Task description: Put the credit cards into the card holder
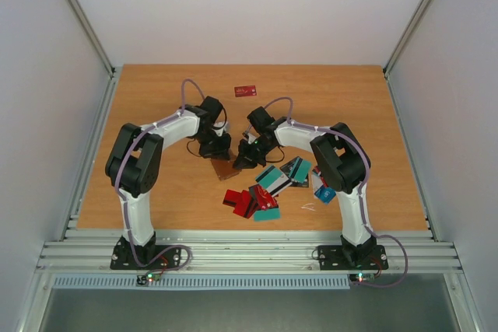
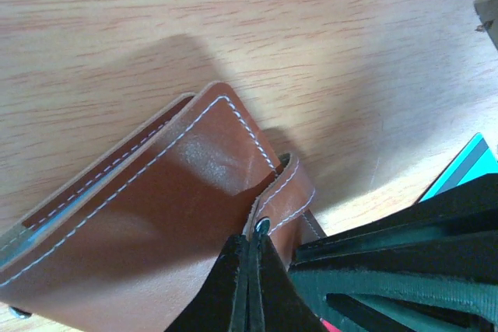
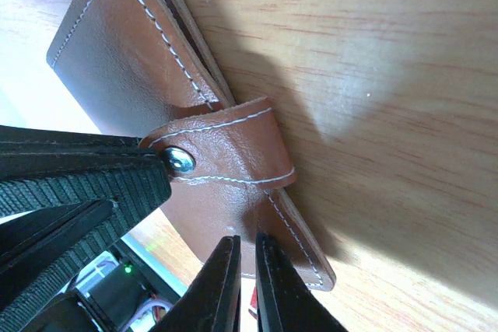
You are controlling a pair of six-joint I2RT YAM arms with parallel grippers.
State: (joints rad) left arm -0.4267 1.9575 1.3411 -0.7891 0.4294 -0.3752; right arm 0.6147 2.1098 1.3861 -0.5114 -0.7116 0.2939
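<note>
Your left claw (image 2: 249, 253) is clamped fully together. Its tips press against the strap (image 3: 233, 145) of the card holder (image 2: 156, 215), right at the small metal stud (image 3: 180, 162). You cannot tell from the pictures whether any leather is pinched between them.

Your right claw (image 3: 247, 245) is almost closed, with only a thin slit between its fingers. Its tips lie over the holder's lower edge, just below the strap, and whether it grips that edge cannot be told.

The brown card holder sits near the middle of the surface (image 1: 156, 99), between the two claws, and casts a dark shadow on the wood beside it. The cards (image 1: 264, 192) lie in a loose heap of red, teal and white just beside it, toward the arm bases. One red card (image 1: 246, 91) lies well apart, on the far side.
</note>
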